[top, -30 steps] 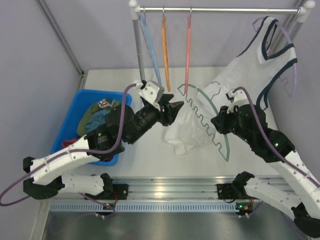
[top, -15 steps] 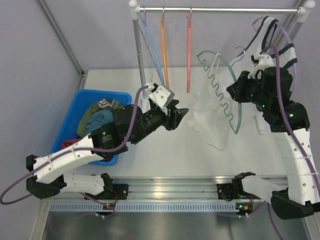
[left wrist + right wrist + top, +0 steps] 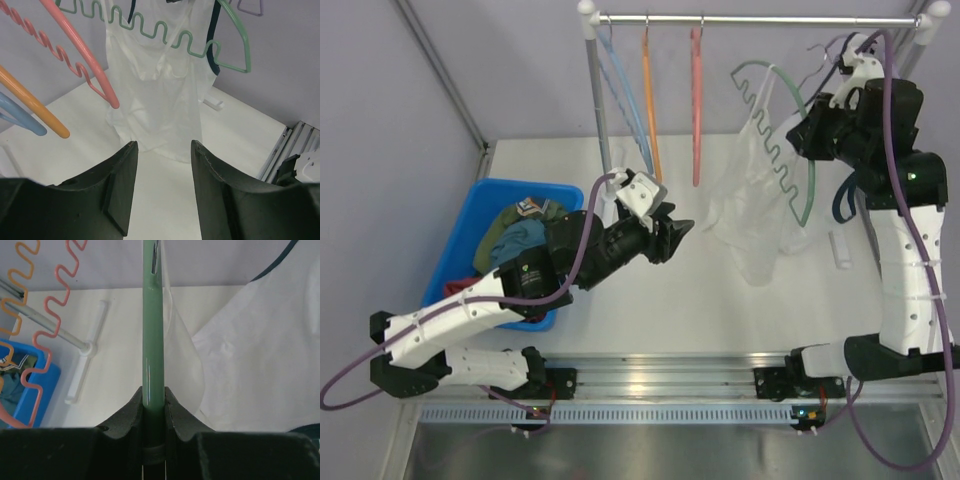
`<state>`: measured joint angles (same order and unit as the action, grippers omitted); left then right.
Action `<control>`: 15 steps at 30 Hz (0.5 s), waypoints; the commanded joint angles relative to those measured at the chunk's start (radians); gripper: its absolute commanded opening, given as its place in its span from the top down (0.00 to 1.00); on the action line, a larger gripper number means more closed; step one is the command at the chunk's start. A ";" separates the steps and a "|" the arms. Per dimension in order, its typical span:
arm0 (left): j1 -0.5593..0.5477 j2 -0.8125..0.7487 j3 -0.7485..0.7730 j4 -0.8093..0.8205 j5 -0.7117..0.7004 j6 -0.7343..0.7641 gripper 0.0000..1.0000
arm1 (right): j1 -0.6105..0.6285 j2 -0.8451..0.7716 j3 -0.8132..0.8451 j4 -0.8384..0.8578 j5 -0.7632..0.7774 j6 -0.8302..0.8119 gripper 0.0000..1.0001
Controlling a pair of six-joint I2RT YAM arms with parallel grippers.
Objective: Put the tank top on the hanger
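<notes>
Tank top (image 3: 155, 90) thin, seemingly sheer | hanger (image 3: 151, 315) wavy green, right claw (image 3: 153, 399) pinching | left claw (image 3: 162, 147) spread

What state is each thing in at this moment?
tank top: hanging limp from the hanger.
hanger: raised, clamped in the right gripper.
right gripper: shut on the hanger.
left gripper: open, empty.
salmon hanger: hung on the rail.
orange hanger: hung on the rail.
blue bin: holds clothes.

On white table (image 3: 650, 310), blue bin (image 3: 457, 248)
</notes>
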<state>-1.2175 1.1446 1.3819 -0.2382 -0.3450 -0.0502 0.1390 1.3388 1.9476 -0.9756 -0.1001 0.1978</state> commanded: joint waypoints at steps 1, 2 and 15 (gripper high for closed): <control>-0.001 -0.034 -0.007 0.024 0.000 -0.008 0.48 | -0.029 0.037 0.117 0.044 -0.024 -0.024 1.00; -0.001 -0.034 -0.009 0.023 0.000 -0.010 0.48 | -0.035 0.048 0.151 0.048 -0.024 -0.024 1.00; -0.001 -0.037 0.008 -0.009 0.000 -0.004 0.48 | -0.122 0.125 0.249 0.130 -0.036 -0.020 1.00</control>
<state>-1.2175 1.1271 1.3777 -0.2424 -0.3477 -0.0532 0.0437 1.4551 2.1426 -0.9569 -0.1223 0.1848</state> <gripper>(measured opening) 0.520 0.141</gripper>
